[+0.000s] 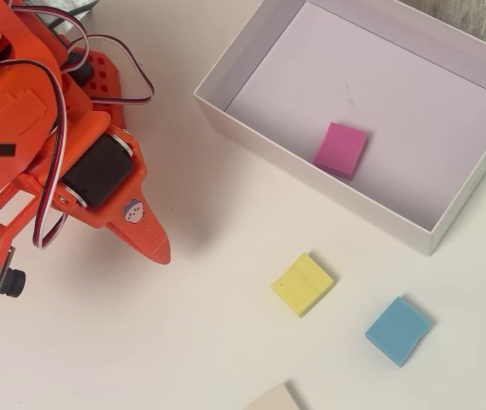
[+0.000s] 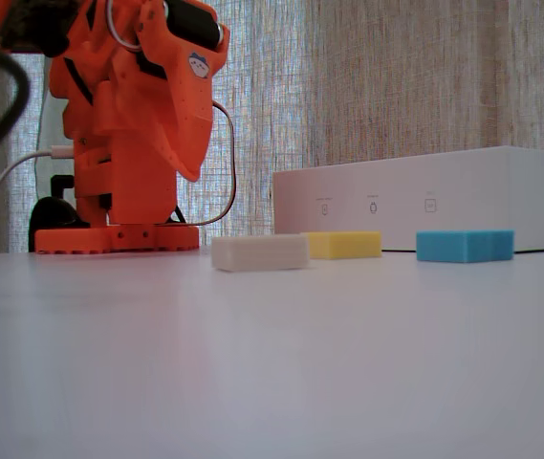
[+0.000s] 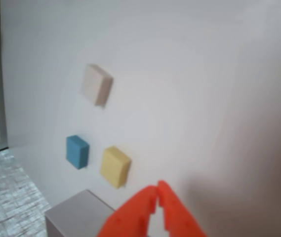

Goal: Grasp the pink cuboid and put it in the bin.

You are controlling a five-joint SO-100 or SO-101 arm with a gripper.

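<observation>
The pink cuboid (image 1: 341, 149) lies flat on the floor of the bin (image 1: 354, 198), close to its near wall in the overhead view. The bin's wall hides it in the fixed view, and the wrist view does not show it. The bin (image 2: 424, 206) is a long white box; only one corner of the bin (image 3: 76, 215) shows in the wrist view. My orange gripper (image 1: 161, 252) hangs above the table left of the bin, well away from the cuboid. Its fingertips meet at the gripper (image 3: 157, 190), shut with nothing held. The gripper (image 2: 192, 172) points downward.
A yellow block (image 1: 302, 283), a blue block (image 1: 397, 330) and a white block (image 1: 275, 400) lie on the table in front of the bin. The arm's base (image 2: 116, 237) stands at the left. A curtain hangs behind the table.
</observation>
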